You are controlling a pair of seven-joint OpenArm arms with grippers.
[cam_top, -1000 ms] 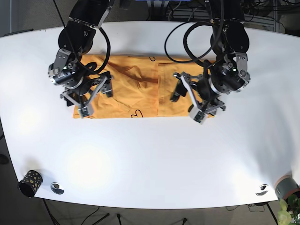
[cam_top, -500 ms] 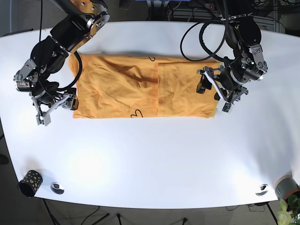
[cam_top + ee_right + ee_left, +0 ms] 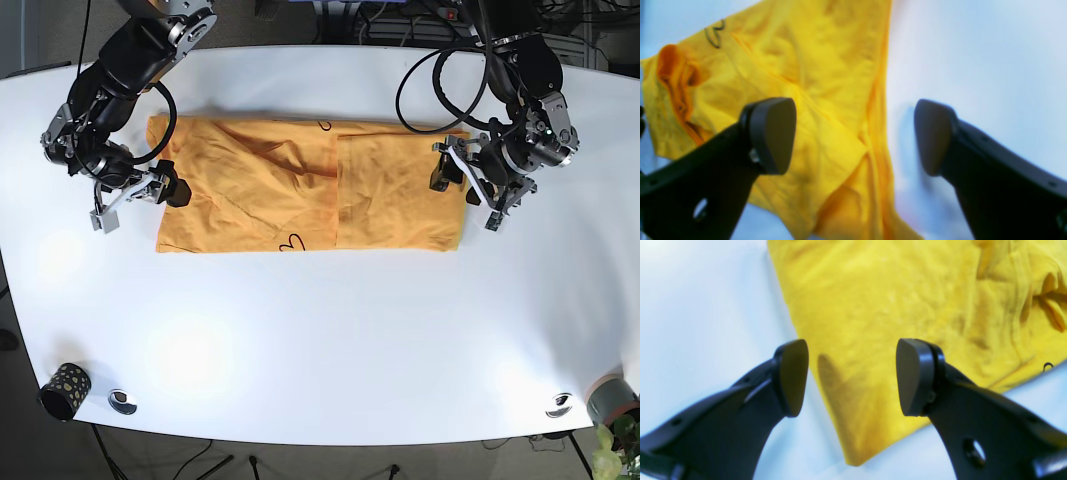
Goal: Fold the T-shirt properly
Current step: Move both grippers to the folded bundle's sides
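T-shirt point(image 3: 305, 185): orange-yellow soft cloth, folded into a wide rectangle, creased, lying flat at the far centre of the white table point(image 3: 330, 340). Small dark heart outlines printed on it. Left gripper point(image 3: 850, 376): dark rounded pads spread wide over its corner, holding nothing. Right gripper point(image 3: 853, 136): likewise wide, straddling the opposite edge.

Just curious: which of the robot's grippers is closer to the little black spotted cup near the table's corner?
The right gripper, beside the orange T-shirt's edge above the black spotted cup. The left gripper is across the white table.
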